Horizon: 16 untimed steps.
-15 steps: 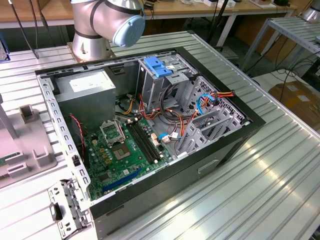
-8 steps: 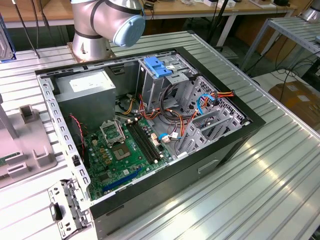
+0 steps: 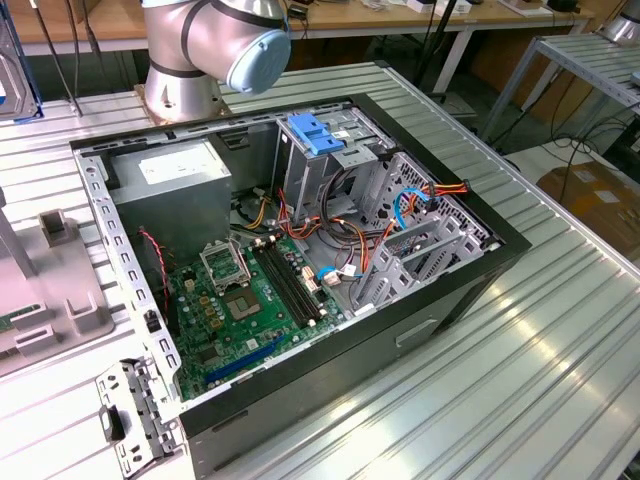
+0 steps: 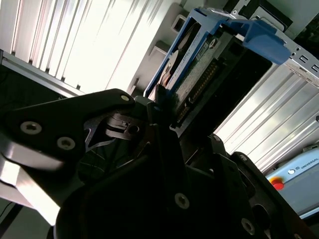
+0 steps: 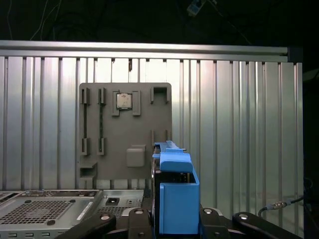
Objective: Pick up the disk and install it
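The disk (image 4: 185,69) is a flat silver drive with blue plastic rails, and my gripper (image 4: 167,107) is shut on its upper end. In the first wrist view, the disk's blue rail (image 5: 177,194) stands edge-on between the black fingers (image 5: 215,220) of the gripper (image 5: 175,226). It hangs above the ribbed aluminium table, over the edge of a grey fixture plate (image 5: 124,129). In the exterior view, the upright grey drive cage with a blue latch (image 3: 315,135) stands inside the open computer case (image 3: 480,270). The arm's base (image 3: 190,60) sits behind the case.
Inside the case are a grey power supply box (image 3: 170,185), a green motherboard (image 3: 240,300) and bundles of coloured cables (image 3: 400,205). The grey fixture plate (image 3: 50,290) lies at the exterior view's left and holds a small chip (image 5: 123,100). A metal bracket (image 3: 130,420) juts from the case's near corner.
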Motion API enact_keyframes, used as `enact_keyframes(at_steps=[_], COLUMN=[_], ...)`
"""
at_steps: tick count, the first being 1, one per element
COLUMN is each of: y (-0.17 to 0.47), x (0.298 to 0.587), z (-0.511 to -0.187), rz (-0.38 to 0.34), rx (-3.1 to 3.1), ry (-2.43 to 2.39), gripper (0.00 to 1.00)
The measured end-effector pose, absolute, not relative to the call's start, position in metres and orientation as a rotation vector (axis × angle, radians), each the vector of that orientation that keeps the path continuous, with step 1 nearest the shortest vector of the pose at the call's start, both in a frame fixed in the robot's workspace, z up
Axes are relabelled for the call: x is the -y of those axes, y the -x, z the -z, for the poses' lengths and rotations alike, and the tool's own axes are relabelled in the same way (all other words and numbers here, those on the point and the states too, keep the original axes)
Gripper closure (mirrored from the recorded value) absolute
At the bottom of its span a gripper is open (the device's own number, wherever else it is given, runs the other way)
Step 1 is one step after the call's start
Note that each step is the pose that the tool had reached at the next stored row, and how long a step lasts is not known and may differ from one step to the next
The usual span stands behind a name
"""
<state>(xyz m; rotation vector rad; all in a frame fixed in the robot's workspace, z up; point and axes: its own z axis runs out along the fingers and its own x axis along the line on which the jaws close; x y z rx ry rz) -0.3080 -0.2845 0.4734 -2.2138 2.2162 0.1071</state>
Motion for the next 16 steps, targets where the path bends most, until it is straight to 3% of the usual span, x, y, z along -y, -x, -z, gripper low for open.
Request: enact_keyframes(at_steps=[16], y=[0.290], x=[0.285], z=[-0.473], rz=[-0.107], rx=[-2.216], ry=[2.214], gripper=[0.64])
